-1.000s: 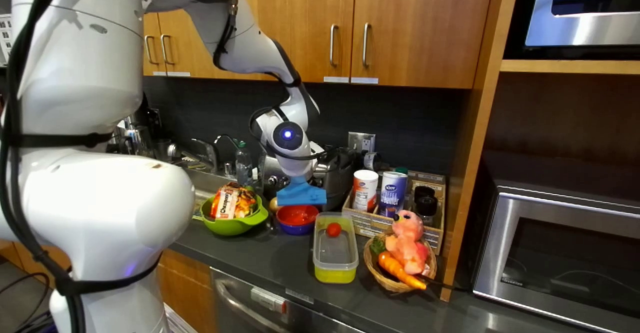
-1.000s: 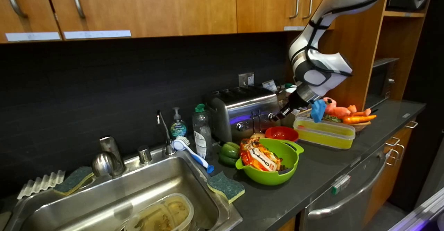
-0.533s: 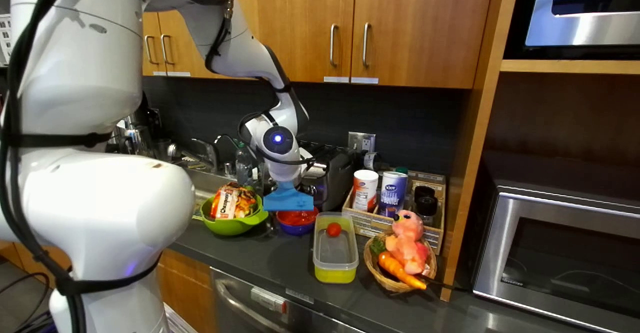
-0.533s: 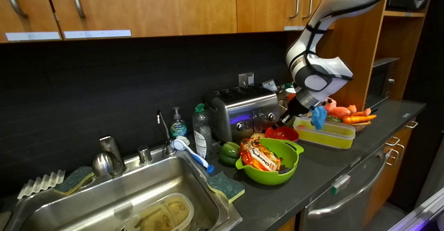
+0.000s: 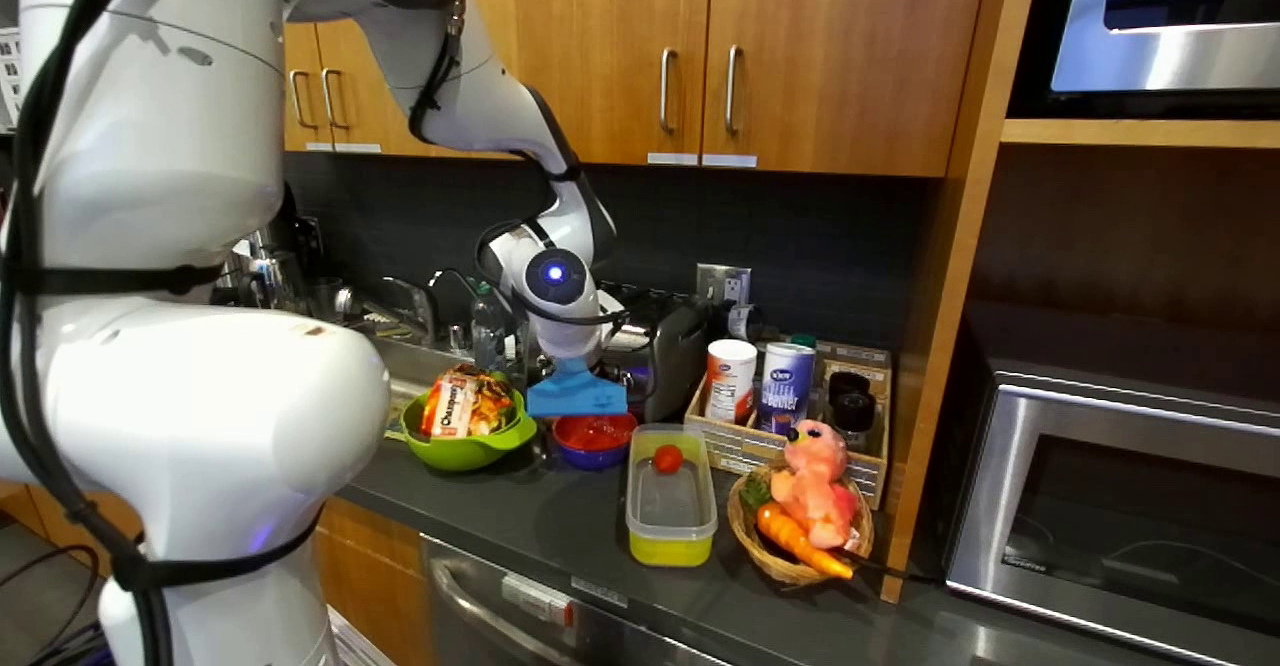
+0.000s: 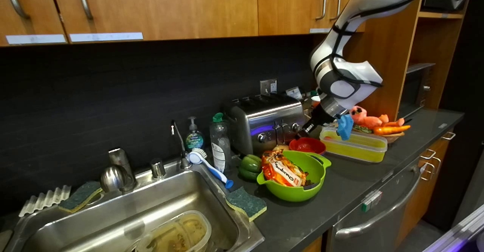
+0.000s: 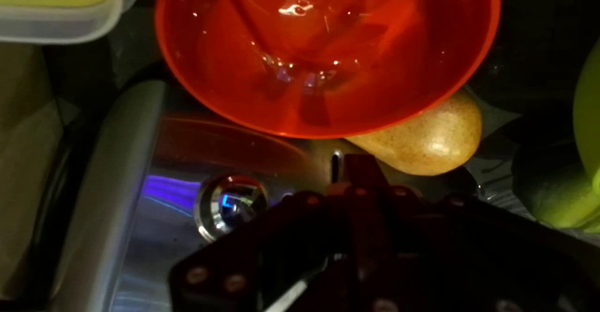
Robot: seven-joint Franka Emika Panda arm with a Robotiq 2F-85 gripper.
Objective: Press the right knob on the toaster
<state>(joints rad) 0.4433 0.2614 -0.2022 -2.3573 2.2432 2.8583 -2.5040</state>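
The toaster (image 6: 270, 114) sits on the counter (image 6: 351, 191) just ahead of the end effector (image 6: 301, 133), whose 2 fingers look pressed together in the wrist view, with nothing visible between them. The step in hand seems to be lining up with the right knob (image 7: 234, 205), which the wrist view shows off to the side of the fingertips and, I judge, slightly higher than them; whether they touch the toaster elsewhere I cannot tell. To do this well, the end effector should rise a little and shift sideways until its fingertips face the knob's centre, then push slowly along the knob's own axis, using the paired fingers as 1 blunt tip. Because it slants downward, following the fingers' line could make it slip off the shiny cap. The nearer lever (image 6: 283, 131), also close ahead of the end effector, is best left alone, and the red bowl (image 6: 307, 147) close below leaves little room to dip. The toaster's control face, with its 2 knobs, points toward the end effector; its long axis runs along the back wall (image 6: 189, 74), crosswise to the end effector's reach.
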